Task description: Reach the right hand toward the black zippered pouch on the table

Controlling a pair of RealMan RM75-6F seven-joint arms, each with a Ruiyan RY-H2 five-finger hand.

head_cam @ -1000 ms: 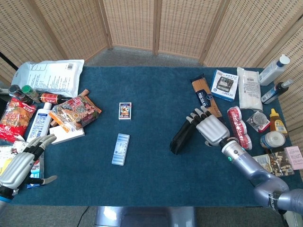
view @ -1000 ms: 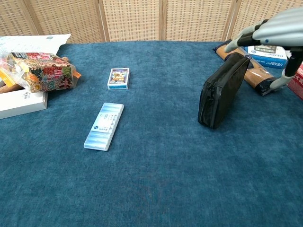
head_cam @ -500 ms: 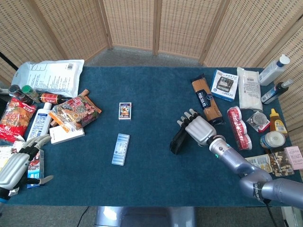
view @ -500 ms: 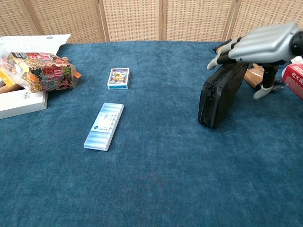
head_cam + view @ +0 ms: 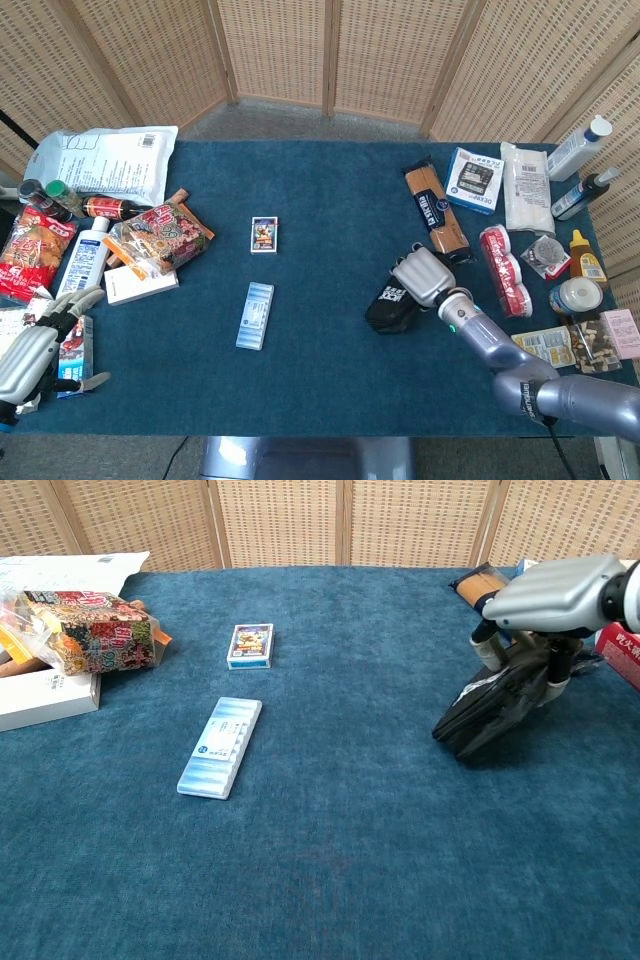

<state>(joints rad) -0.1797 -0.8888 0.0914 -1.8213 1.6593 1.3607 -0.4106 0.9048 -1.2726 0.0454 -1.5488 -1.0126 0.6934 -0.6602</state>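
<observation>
The black zippered pouch (image 5: 390,301) lies tilted on the blue table (image 5: 320,190), right of centre. My right hand (image 5: 424,276) sits on top of it, fingers curled down on both sides and gripping it. In the chest view the right hand (image 5: 558,592) covers the pouch (image 5: 492,706), which leans over with its far edge lifted. My left hand (image 5: 34,350) hovers at the table's near left corner, holding nothing, fingers apart; the chest view does not show it.
A slim blue-and-white box (image 5: 220,747) and a small card box (image 5: 250,645) lie mid-table. A spaghetti pack (image 5: 435,213), a red pack (image 5: 503,268), bottles and jars crowd the right edge. Snack bags (image 5: 160,235) and boxes fill the left side.
My right hand moved down and left over the pouch and its fingers closed around it. The pouch tipped from standing on edge to a slant. The left hand drew back slightly.
</observation>
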